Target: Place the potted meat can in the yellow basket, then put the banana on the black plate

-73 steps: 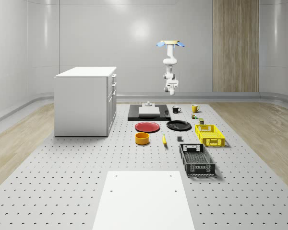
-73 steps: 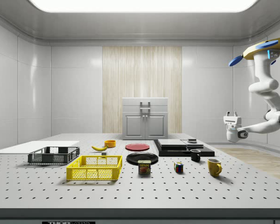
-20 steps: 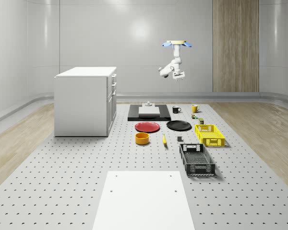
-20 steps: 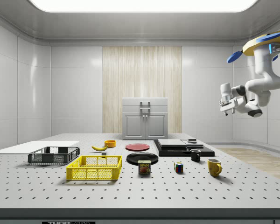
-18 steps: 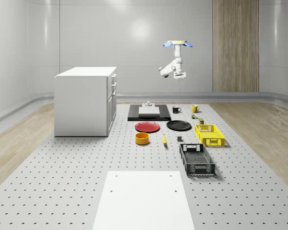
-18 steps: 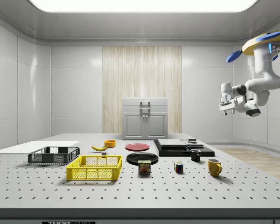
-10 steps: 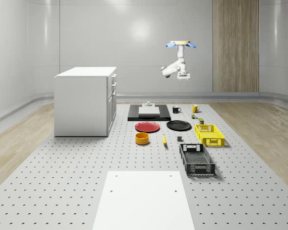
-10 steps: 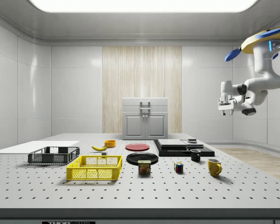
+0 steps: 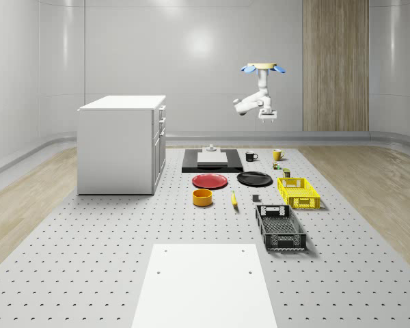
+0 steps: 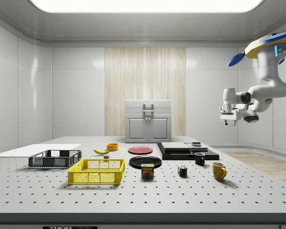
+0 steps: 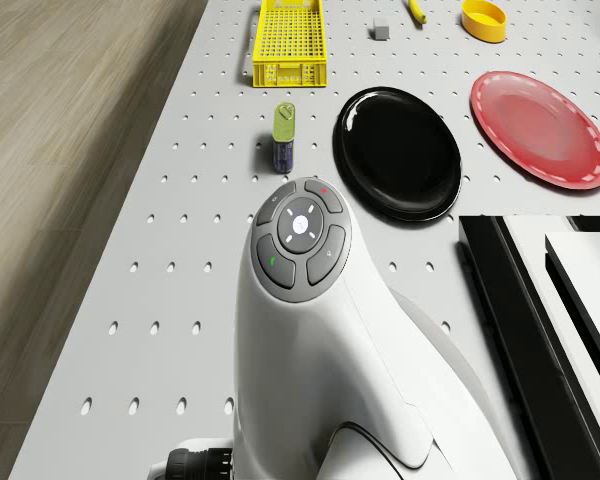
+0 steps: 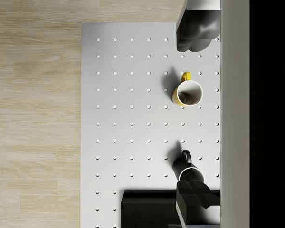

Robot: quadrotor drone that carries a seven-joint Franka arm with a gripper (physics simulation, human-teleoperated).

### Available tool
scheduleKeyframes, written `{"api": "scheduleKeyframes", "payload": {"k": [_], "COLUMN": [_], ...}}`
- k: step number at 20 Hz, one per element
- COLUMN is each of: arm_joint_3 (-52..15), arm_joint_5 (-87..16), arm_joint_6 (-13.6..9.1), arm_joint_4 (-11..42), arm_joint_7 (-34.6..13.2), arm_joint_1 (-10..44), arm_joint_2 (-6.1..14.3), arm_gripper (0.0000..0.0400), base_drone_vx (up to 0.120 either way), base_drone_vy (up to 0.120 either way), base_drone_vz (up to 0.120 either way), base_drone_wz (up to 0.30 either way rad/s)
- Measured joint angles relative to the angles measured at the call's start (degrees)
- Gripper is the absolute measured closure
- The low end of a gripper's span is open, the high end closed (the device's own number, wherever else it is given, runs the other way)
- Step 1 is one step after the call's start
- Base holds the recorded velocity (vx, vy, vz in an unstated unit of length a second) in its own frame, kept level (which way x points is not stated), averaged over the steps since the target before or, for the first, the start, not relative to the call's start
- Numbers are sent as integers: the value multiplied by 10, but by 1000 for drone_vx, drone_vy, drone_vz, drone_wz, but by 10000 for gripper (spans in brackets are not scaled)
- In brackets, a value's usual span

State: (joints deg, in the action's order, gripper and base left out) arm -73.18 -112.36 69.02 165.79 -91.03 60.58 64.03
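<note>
**Drone hovering high over the worktop's far end, tool pointing down with nothing in it**

Whole-scene view: the quadrotor drone with blue rotors (image 9: 263, 67) is hovering high above the far end of the grey perforated worktop (image 9: 123, 253), its white arm bending down to the tool (image 9: 267, 117), which is hanging well above the yellow mug (image 9: 277, 155) and the black mug (image 9: 250, 156). The glossy black round plate (image 9: 254, 179) is lying beside the red round plate (image 9: 210, 181). The yellow mesh basket (image 9: 298, 193) is sitting toward this view's right, with the small yellow banana (image 9: 234, 198) lying apart from it, between the orange bowl (image 9: 202, 197) and the black mesh crate (image 9: 280, 227).

Side view: the tool (image 10: 228, 121) is pointing downward, high above the worktop's right part, and its fingers are standing apart – nothing is between them. The blue-labelled potted meat can (image 10: 147, 171) is standing on the worktop just to the right of the yellow mesh basket (image 10: 97, 172); the banana (image 10: 101, 151) is lying farther back.

Drone view: the arm's white link with its round button pad (image 11: 302, 237) is rising in front, and beyond it the can (image 11: 284, 138) is lying between the black plate (image 11: 398, 152) and the basket (image 11: 289, 42).

Wrist view: two dark fingertips (image 12: 194, 31) are framing the worktop far below, where both mugs – yellow (image 12: 186, 92) and black (image 12: 187, 171) – are standing apart.
</note>
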Motion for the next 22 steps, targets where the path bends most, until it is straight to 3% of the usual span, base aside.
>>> {"api": "scheduleKeyframes", "payload": {"k": [10,16,22], "arm_joint_3": [-10,-15,-20], "arm_joint_5": [15,24,32], "arm_joint_6": [26,41,55], "arm_joint_4": [-2,-3,-4], "arm_joint_7": [-11,-16,-21], "arm_joint_1": [12,17,22], "arm_joint_2": [29,46,62], "arm_gripper": [0,0,0], "base_drone_vx": [120,120,120], "base_drone_vy": [120,120,7], "base_drone_vz": [-120,-7,-47], "base_drone_wz": [0,0,0]}}
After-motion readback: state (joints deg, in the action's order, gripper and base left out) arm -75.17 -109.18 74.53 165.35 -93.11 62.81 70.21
